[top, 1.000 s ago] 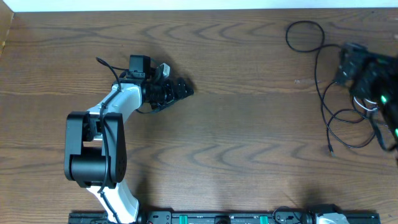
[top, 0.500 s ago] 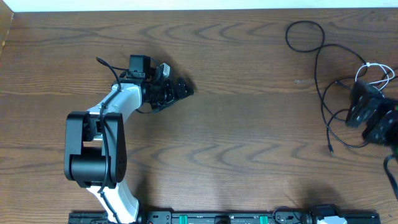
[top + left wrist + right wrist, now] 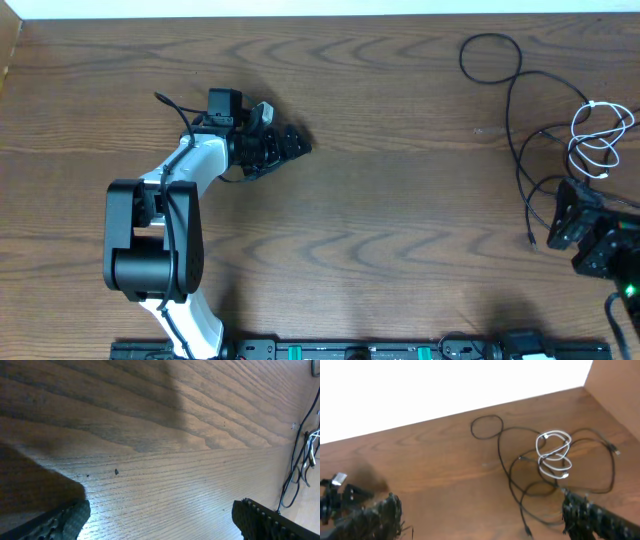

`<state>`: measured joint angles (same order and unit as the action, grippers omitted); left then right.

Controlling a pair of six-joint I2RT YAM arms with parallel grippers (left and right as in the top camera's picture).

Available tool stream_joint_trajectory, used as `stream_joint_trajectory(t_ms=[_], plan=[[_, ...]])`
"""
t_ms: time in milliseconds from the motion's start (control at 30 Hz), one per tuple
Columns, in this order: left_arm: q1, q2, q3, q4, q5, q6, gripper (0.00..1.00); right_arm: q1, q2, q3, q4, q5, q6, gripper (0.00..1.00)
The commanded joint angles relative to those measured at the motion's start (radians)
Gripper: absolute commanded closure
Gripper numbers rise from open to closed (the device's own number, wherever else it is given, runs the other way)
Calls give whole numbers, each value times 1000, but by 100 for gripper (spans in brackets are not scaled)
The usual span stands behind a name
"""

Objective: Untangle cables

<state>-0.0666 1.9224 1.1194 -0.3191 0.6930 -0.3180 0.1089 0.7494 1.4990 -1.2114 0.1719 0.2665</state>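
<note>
A long thin black cord (image 3: 515, 110) lies in loose loops at the table's far right; it also shows in the right wrist view (image 3: 506, 455) and at the right edge of the left wrist view (image 3: 300, 455). A short white cord (image 3: 600, 130) is coiled over it, seen in the right wrist view (image 3: 552, 455) too. My right gripper (image 3: 562, 215) is open and empty, just below the cords. My left gripper (image 3: 298, 143) is open and empty at the left middle of the table, far from the cords.
The left arm's white and black body (image 3: 160, 230) stands at the front left. A rail with electronics (image 3: 360, 350) runs along the front edge. The table's right edge is next to the cords.
My right arm has pulled back toward the front edge, away from the cords. The white cord it was covering now lies in view. The left arm has not moved.
</note>
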Motion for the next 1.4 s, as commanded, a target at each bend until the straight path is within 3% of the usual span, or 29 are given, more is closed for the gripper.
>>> stream_joint_trajectory(t_ms=[0,200,467,800,1100,1367], plan=[[0,15,-16,-15,-29,-2,3,3,-83,-162,114,1,-6,1],[0,15,-16,-15,-29,-2,3,3,-283,-486,452,1,-6,1],[0,15,-16,-15,-29,-2,3,2,-529,-766,520,2,-6,1],[0,15,-16,-15,-29,-2,3,2,-713,-921,528,1,-6,1],[0,15,-16,-15,-29,-2,3,5,-745,-968,539,2,-6,1],[0,15,-16,-15,-29,-2,3,16,-745,-1046,918,2,-6,1]])
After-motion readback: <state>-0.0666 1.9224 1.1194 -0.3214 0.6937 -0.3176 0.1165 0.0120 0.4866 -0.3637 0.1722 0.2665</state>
